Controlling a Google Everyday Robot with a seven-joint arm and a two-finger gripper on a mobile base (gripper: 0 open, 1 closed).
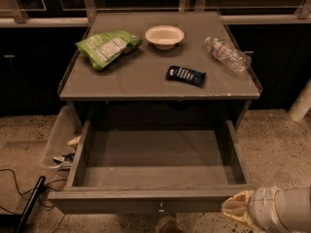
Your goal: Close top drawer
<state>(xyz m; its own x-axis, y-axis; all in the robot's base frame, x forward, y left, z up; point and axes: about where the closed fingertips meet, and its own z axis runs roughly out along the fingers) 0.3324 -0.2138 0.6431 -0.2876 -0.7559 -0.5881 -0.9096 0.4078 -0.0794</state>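
Observation:
The top drawer (pixel 146 204) of the grey-brown table is pulled far out toward me and its inside shows nothing in it. Its small round metal knob (pixel 160 208) sits at the centre of the front panel, at the bottom of the view. My gripper (pixel 238 208), tan-tipped on a white arm, is at the bottom right. Its fingers overlap the right end of the drawer front, at about the height of the panel. Any contact with the panel cannot be made out. No other drawer fronts show.
On the table top (pixel 146 84) lie a green snack bag (pixel 107 46), a white bowl (pixel 164 35), a clear plastic bottle (pixel 227 54) and a dark packet (pixel 185 75). A clear bin (pixel 57 142) with small items stands left of the drawer. A black cable (pixel 26 205) lies on the floor.

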